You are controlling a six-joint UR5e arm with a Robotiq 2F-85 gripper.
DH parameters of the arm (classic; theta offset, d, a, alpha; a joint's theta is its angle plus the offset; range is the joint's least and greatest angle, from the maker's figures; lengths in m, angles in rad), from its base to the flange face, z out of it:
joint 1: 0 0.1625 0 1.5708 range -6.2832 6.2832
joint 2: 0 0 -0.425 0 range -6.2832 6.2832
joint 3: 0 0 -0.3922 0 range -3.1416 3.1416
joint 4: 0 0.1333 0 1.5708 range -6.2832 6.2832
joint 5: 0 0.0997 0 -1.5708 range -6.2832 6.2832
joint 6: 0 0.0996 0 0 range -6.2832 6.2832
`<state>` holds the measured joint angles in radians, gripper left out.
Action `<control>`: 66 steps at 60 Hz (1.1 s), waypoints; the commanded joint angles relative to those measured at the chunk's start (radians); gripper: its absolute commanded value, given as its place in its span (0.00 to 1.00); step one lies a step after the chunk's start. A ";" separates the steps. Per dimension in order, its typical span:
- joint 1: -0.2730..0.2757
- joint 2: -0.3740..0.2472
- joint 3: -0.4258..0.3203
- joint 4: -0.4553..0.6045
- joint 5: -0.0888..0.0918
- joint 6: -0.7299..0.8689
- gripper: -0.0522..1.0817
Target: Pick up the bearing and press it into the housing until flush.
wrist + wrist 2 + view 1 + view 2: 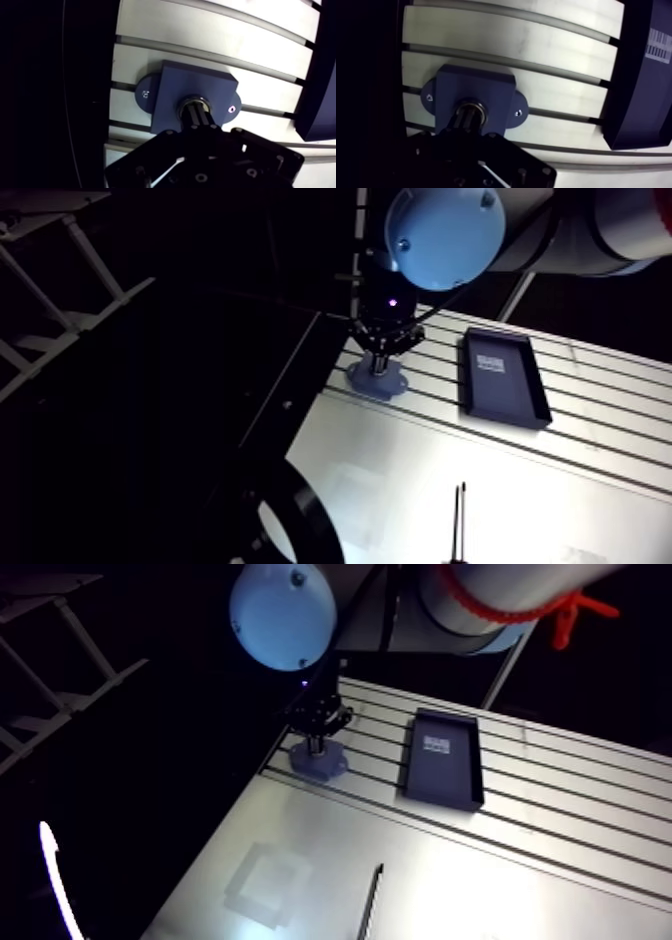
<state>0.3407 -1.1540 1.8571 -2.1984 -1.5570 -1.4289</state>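
Observation:
A blue housing [195,82] with two rounded mounting ears lies on the slotted table [210,40], close to its left edge. A metal bearing ring [193,101] sits in the housing's centre bore. My gripper [196,113] stands straight above it. Its two fingers are shut together, and their tips rest on the ring at the bore. How deep the bearing sits I cannot tell, as the fingers hide most of it. In the arm view the gripper [381,365] comes down vertically onto the housing [378,380].
A black rectangular tray [503,375] with a label inside lies on the table to the right of the housing. A thin black rod [460,518] lies nearer the front. The table's left edge [250,789] runs just beside the housing, with darkness beyond.

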 commanded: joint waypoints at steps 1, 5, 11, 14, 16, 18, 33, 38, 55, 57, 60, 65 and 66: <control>0.000 0.001 0.001 -0.001 -0.001 0.000 1.00; 0.000 0.001 0.001 -0.001 -0.001 0.000 1.00; 0.000 0.003 0.003 -0.001 -0.001 0.000 1.00; 0.000 0.003 0.003 -0.001 -0.001 0.000 1.00; 0.000 0.003 0.002 -0.001 -0.001 0.000 1.00; 0.000 0.003 0.001 -0.001 -0.001 -0.001 1.00; 0.000 0.007 0.003 -0.001 -0.001 -0.002 1.00; 0.000 0.007 0.003 -0.001 -0.001 -0.002 1.00; 0.000 0.007 0.006 -0.001 0.001 -0.002 1.00; 0.000 0.007 0.006 -0.001 0.001 -0.002 1.00; 0.000 0.007 0.006 -0.001 0.001 -0.002 1.00; 0.000 0.007 0.007 -0.001 0.001 -0.004 1.00; 0.000 0.007 0.008 -0.001 0.001 -0.005 1.00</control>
<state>0.3406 -1.1467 1.8620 -2.1993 -1.5564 -1.4308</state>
